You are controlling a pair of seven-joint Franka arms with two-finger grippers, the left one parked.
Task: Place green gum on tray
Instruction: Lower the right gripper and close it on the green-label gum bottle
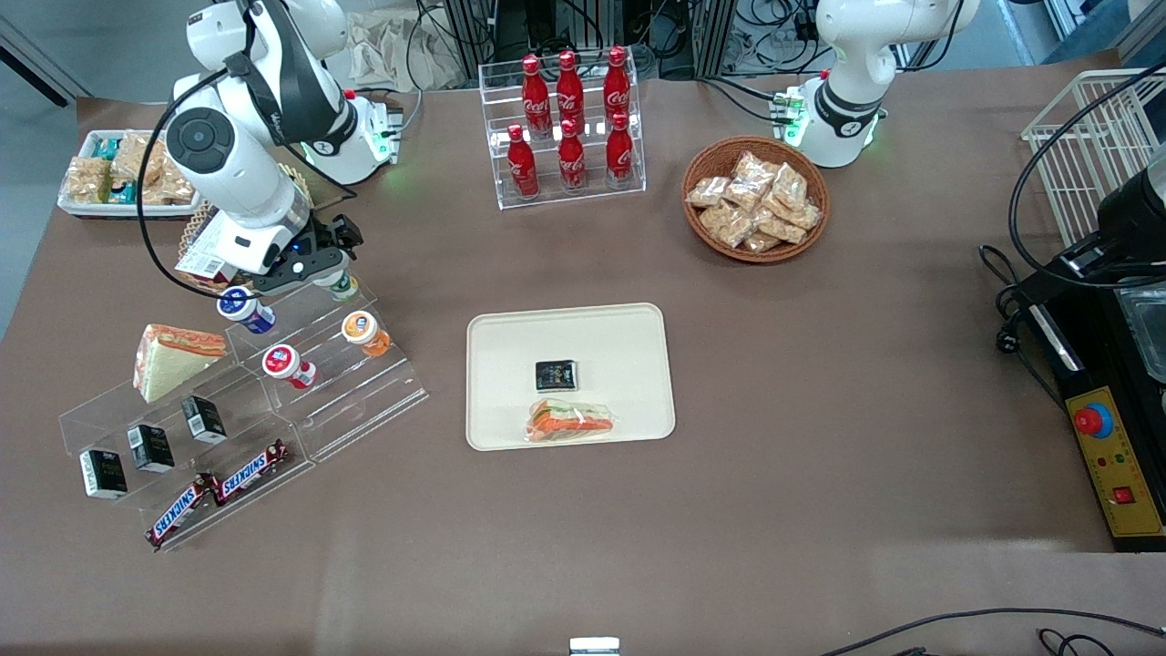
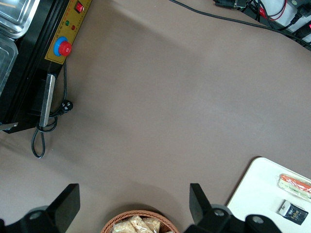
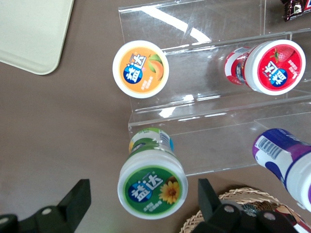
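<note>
Right wrist view | pincer (image 3: 141, 206) spread wide, straddling green gum (image 3: 152, 183) on clear stepped rack (image 3: 204, 97) | tray (image 1: 569, 375) lies at eleven o'clock from gum | risk: off-centre closing could topple gum onto counter (image 1: 820, 410)

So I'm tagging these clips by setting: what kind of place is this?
Probably a lab mock-up of a snack shop: a clear rack of cola bottles, a stepped acrylic stand with the green gum, and a serving tray. The open pincer hovers around the gum.
</note>
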